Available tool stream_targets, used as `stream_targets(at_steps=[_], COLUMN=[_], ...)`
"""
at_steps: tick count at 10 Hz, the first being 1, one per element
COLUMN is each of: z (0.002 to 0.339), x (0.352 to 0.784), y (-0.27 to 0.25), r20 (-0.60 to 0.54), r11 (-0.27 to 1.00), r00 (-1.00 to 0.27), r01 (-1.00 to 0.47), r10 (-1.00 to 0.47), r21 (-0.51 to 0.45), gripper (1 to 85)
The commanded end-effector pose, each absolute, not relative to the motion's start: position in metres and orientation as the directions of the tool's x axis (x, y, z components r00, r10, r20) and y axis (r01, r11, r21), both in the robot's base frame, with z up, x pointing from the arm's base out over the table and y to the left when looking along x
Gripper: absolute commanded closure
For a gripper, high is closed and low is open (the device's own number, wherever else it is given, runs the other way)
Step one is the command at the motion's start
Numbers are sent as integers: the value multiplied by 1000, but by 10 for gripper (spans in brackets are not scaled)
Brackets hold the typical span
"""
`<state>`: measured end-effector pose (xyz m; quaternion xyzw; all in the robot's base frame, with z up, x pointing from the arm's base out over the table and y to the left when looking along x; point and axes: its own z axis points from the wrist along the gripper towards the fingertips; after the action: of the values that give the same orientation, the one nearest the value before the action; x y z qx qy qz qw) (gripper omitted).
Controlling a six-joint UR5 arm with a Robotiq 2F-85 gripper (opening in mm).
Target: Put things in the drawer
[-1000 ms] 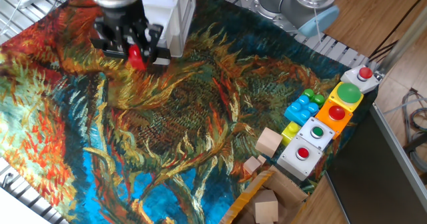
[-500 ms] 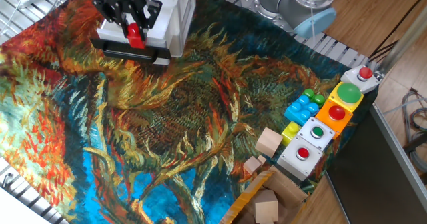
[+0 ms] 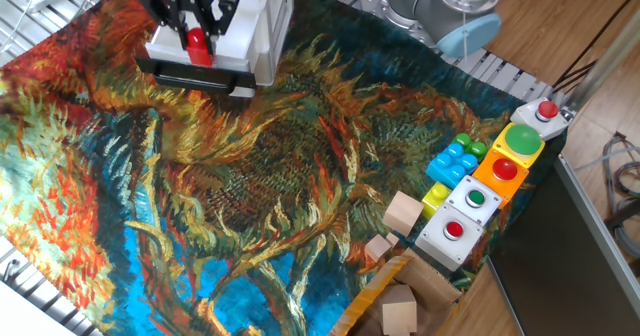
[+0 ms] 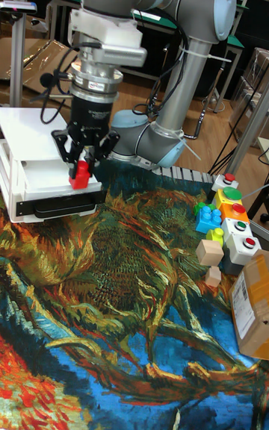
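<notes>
My gripper (image 3: 197,34) (image 4: 81,163) hangs fingers-down over the white cabinet's pulled-out drawer (image 3: 232,60) (image 4: 46,185). It is shut on a small red block (image 3: 198,47) (image 4: 79,173). The block sits just above the drawer's shallow white tray, behind its black lower edge (image 3: 200,77) (image 4: 61,207). I cannot tell whether the block touches the tray floor. The cabinet body (image 3: 262,16) (image 4: 26,139) stands at the far left of the patterned cloth.
At the right edge stands a row of button boxes (image 3: 497,176) (image 4: 235,210), with blue, green and yellow bricks (image 3: 452,161) (image 4: 207,219) beside them. Pale wooden cubes (image 3: 403,214) (image 4: 210,251) lie nearby, and a cardboard box (image 3: 395,304) (image 4: 252,303) is at the front right.
The gripper has carried the red block back from in front of the drawer's black edge to over the tray. In the last half second it barely shifted.
</notes>
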<state>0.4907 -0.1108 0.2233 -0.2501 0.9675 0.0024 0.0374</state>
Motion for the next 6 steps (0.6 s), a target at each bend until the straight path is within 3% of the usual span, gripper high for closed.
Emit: stream_targets(at_steps=[1,6], z=[226,226], x=[469,468], y=[-125,-126], r20=[-105,-89], r11=[871,891], r00=[-866,-888], r01=[-492,-454], r10=[-489,-451], r21=[0,6], gripper=[843,843])
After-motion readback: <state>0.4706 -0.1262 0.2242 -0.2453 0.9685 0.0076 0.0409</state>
